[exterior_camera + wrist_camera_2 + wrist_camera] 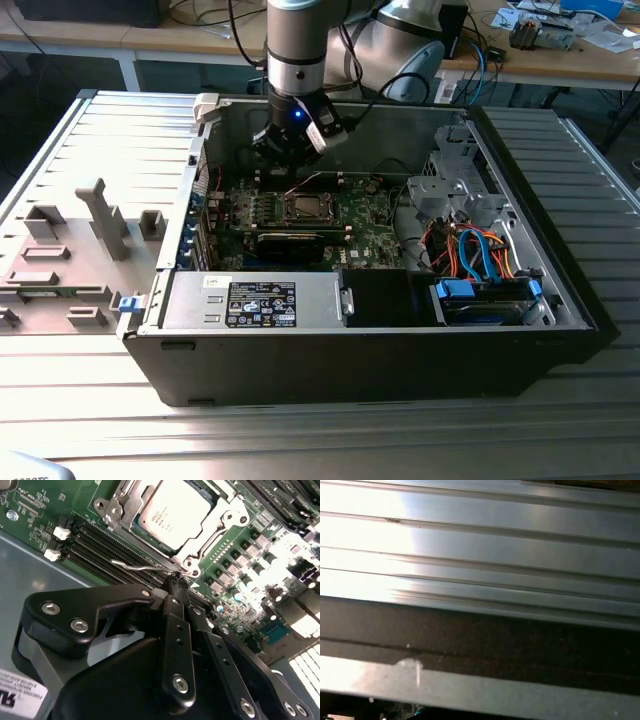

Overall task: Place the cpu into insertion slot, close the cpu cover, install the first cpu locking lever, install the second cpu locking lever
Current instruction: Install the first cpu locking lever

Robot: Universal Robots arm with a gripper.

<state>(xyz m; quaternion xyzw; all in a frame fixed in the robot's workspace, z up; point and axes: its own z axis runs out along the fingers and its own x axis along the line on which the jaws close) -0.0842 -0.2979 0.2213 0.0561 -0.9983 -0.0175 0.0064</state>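
The cpu (pixel 175 515) is seated in the insertion slot (pixel 210 502) under the closed cpu cover (pixel 125 515). The gripper (pixel 175 586), fingers pressed together, is held at the lever (pixel 142 568) just beside it.

Ribbed grey metal table (pixel 560 400); wooden workbench (pixel 100 40) behind, cluttered with cables (pixel 480 40).

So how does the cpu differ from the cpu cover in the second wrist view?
The cpu is a solid pale silver square with print on top; the cpu cover is an open metal frame with screws at its corners. The cpu sits inside, the cover closed down around it. Both are silvery metal and lie flat on the green motherboard.
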